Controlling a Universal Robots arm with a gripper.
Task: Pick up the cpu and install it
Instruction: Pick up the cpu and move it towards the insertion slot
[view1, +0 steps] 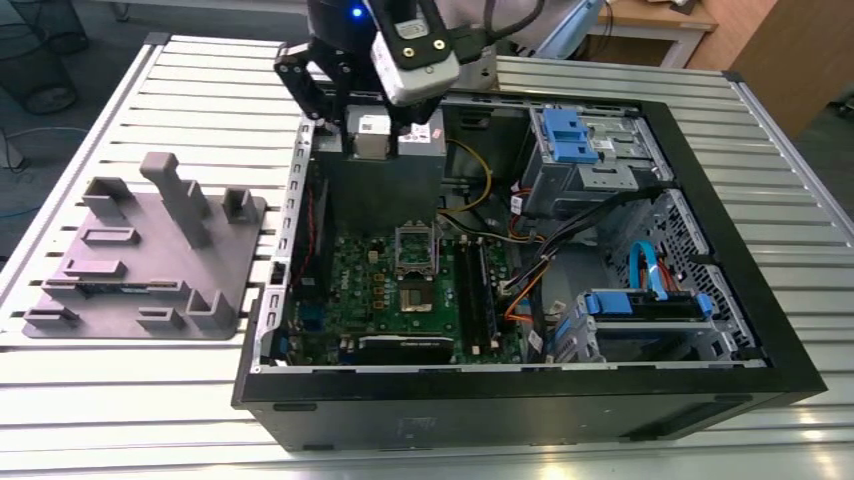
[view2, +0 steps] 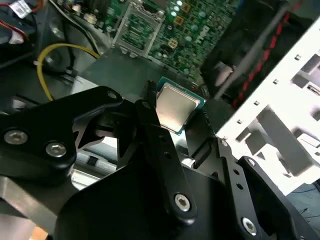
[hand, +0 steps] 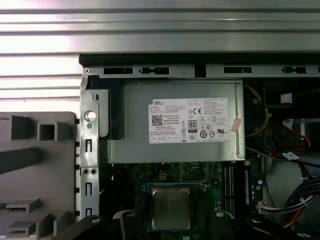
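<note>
The cpu (view2: 176, 107), just one, sits gripped in the claw (view2: 179, 115).

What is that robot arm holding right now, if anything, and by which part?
The tool holds the small square chip, pinched between its fingers by two opposite edges, above the open computer case.

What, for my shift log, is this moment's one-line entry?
gripper: shut on cpu | cpu: held over power supply | socket: not yet reached
</note>
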